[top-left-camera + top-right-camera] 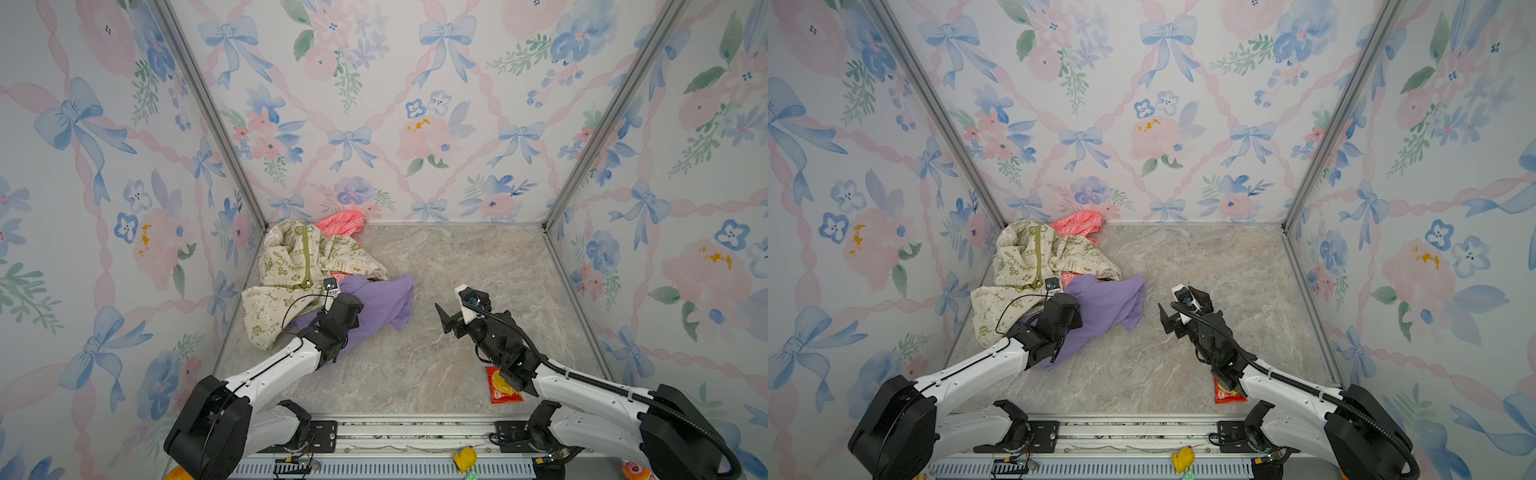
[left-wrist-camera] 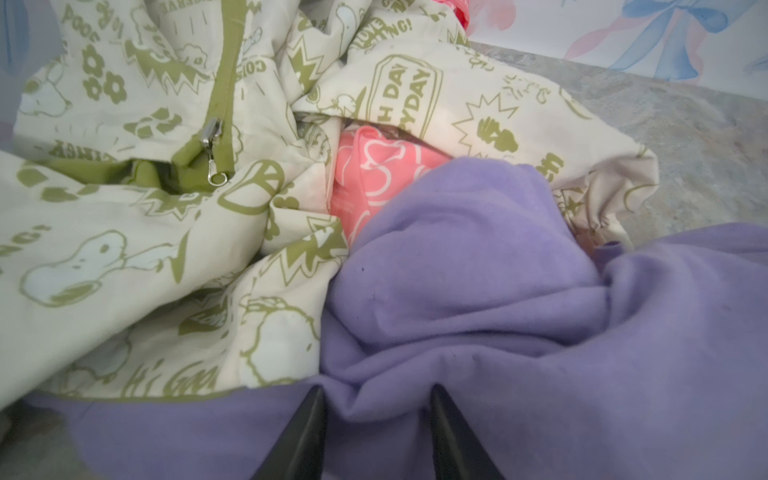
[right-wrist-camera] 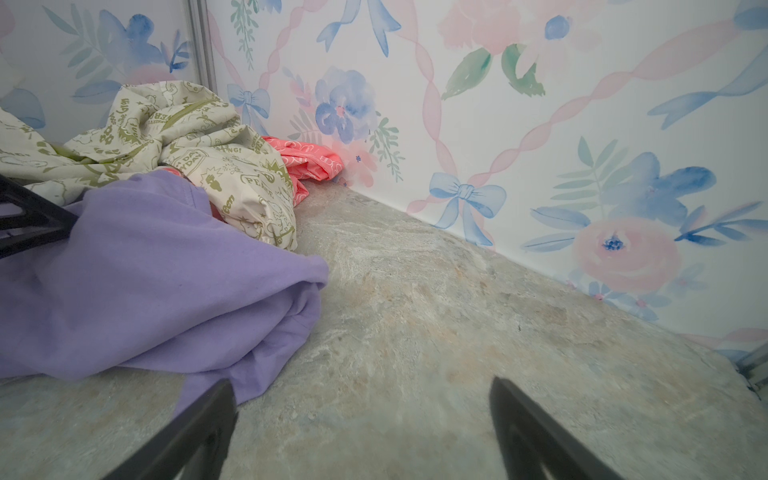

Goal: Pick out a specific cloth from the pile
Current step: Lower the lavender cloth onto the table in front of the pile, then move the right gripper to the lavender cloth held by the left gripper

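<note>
Cloth [image 1: 384, 301] of plain lilac lies crumpled on the marbled floor [image 1: 457, 257] at the near right edge of the pile [image 1: 307, 266], touching it. In both top views the pile sits in the back left corner. A cream garment [image 1: 286, 266] with green print and an olive zipper lies on top, and a coral-pink cloth [image 1: 343, 224] pokes out behind it against the back wall. In the left wrist view a strip of that coral-pink fabric [image 2: 374, 174] also shows between the cream folds and the lilac cloth [image 2: 478, 270]. The left gripper [image 2: 376, 395] is down on the near left part of the cloth. Its two dark fingers [image 2: 307, 432] press into the fabric with a bunched ridge of lilac between them, and it is still closing on the cloth. The right gripper [image 3: 361, 415] hovers over bare floor to the right of the cloth, well apart from it, its jaws spread wide and holding nothing. A red packet [image 1: 500, 386] lies on the floor under the right arm, near the front rail.
</note>
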You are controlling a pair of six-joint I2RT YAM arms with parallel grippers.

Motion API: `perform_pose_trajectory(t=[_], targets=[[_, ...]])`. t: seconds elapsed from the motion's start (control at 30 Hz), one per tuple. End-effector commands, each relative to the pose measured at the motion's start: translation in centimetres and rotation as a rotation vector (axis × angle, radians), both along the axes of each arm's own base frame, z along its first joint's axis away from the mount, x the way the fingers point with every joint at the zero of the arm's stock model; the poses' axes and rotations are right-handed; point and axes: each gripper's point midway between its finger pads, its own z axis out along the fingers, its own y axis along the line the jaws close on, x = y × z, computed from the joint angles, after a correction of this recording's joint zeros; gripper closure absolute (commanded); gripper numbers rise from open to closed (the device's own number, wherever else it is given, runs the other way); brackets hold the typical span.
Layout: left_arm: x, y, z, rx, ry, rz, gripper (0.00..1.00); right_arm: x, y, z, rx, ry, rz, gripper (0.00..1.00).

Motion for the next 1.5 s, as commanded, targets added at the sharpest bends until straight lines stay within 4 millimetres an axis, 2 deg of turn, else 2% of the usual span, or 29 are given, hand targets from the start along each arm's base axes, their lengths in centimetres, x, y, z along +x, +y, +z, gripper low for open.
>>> perform_pose_trajectory(t=[0.0,0.03,0.07,0.2,0.3,0.53,0.63,0.73,0.8,1.0,1.27,1.47], targets=[[1.0,-1.0,0.9,-0.024,-0.018,-0.018,0.80,-0.1,0.6,0.6,0.009,-0.005,0.008,0.03],[1.1,-1.0,0.9,-0.027,-0.021,-0.019,0.87,0.0,0.6,0.7,0.010,-0.006,0.007,0.03],[1.2,-1.1,1.2,-0.032,-0.027,-0.020,0.90,0.0,0.6,0.7,0.011,-0.007,0.007,0.03],[1.2,-1.2,2.7,-0.059,-0.073,-0.021,0.95,-0.1,0.5,0.7,0.009,-0.008,0.007,0.03],[1.0,-1.3,4.7,-0.109,-0.138,-0.030,0.99,-0.1,0.5,0.8,0.010,-0.009,0.006,0.03],[-0.4,-2.9,11.9,-0.340,-0.433,-0.162,1.00,-0.1,0.7,0.7,0.011,-0.006,0.014,0.03],[-1.3,-3.4,14.2,-0.392,-0.523,-0.218,1.00,-0.2,1.0,0.6,0.010,-0.002,0.030,0.03],[-1.7,-4.1,15.3,-0.395,-0.544,-0.277,1.00,-0.3,1.4,0.4,0.008,0.008,0.052,0.03],[-2.0,-5.0,15.7,-0.402,-0.545,-0.335,1.00,-0.5,2.0,0.4,0.012,0.012,0.086,0.03],[-3.8,-9.5,16.3,-0.418,-0.559,-0.638,1.00,-2.0,4.4,0.4,0.038,0.026,0.246,0.03],[-5.3,-13.7,13.4,-0.393,-0.452,-0.872,1.00,-3.9,7.9,-0.5,0.073,0.060,0.447,0.03],[-7.3,-17.2,11.9,-0.385,-0.398,-1.056,1.00,-4.7,9.2,-1.0,0.058,0.051,0.495,0.03]])
